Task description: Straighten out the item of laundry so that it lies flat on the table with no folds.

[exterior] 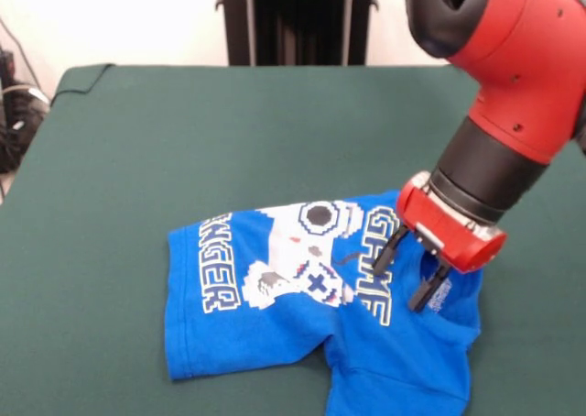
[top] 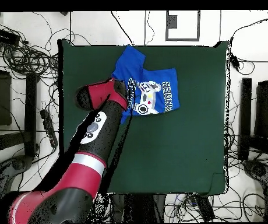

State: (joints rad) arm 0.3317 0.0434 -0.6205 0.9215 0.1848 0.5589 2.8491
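The bright blue T-shirt lies rumpled on the dark green table, near its front edge. Its white controller print and block lettering face up, and its lower part is folded and runs out of the picture's bottom. My gripper is open, with its two black fingers pointing down over the shirt's right side by the "GAME" lettering, at or just above the cloth. In the overhead view the shirt lies near the table's far edge, and the arm covers its left part and the gripper's tips.
The black pedestal stands behind the table's far edge. My red arm reaches across the table's left side in the overhead view. Cables and dark equipment lie on the floor around the table.
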